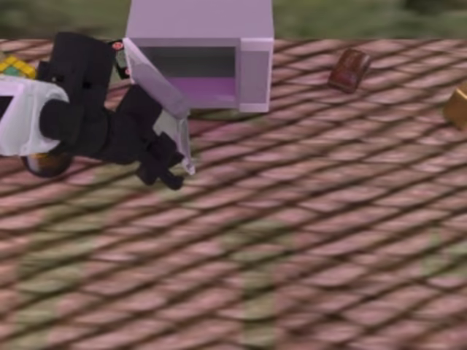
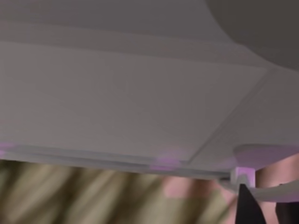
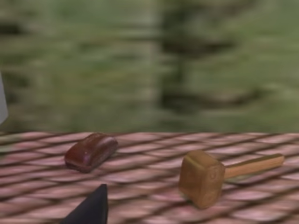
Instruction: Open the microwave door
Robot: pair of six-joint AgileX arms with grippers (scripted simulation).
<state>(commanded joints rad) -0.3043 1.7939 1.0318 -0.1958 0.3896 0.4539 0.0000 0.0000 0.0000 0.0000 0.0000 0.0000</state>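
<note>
The pale lavender microwave (image 1: 219, 22) stands at the back of the table, left of centre, with its purple interior (image 1: 204, 87) showing. The microwave door (image 1: 157, 80) is swung out to the front left on its left-hand hinge. My left gripper (image 1: 171, 168) is at the door's free edge and is open at the slim silver handle (image 2: 278, 192). In the left wrist view the door panel (image 2: 117, 93) fills most of the picture, and a dark finger (image 2: 246, 207) lies beside the handle. My right gripper (image 3: 93, 210) is out of the top view, over the table's right side.
A brown loaf-shaped object (image 1: 349, 69) lies to the right of the microwave. A wooden mallet (image 3: 205, 177) lies at the table's right edge (image 1: 458, 106). A yellow-green object (image 1: 16, 67) and a dark round thing (image 1: 45, 162) sit by my left arm.
</note>
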